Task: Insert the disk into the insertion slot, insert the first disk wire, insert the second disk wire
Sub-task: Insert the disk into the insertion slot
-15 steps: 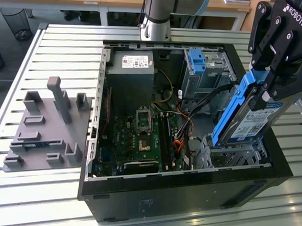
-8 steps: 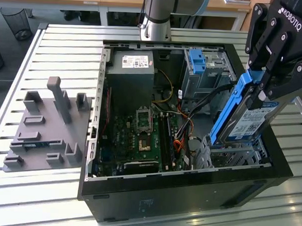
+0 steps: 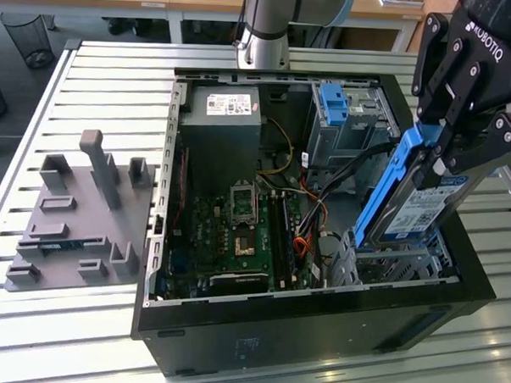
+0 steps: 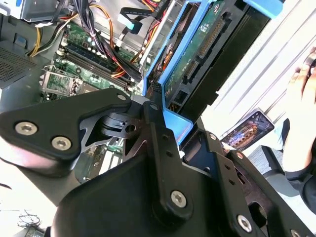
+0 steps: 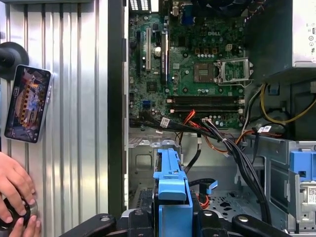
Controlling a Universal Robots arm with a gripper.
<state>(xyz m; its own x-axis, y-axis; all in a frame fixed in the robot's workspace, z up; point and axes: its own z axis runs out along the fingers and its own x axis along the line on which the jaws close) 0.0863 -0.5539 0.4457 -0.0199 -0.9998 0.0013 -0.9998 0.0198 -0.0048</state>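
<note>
Your pincer [image 3: 444, 153] is clamped on the upper end of the disk [image 3: 412, 207], at about three o'clock in the exterior view, holding it steeply tilted with its lower end at the insertion slot [image 3: 396, 264], near four o'clock; whether they touch you cannot tell. Treat the disk as stiff, dense and shock-sensitive, its blue carrier [image 5: 170, 182] slick plastic likely to flex. The safest hold is probably across the carrier's side rails, clear of the bare circuit board [image 4: 197, 54] and its connectors.

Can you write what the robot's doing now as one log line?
gripper: shut on flat silver hard drive in blue carrier | drive: tilted above silver perforated drive cage | not yet inserted
</note>
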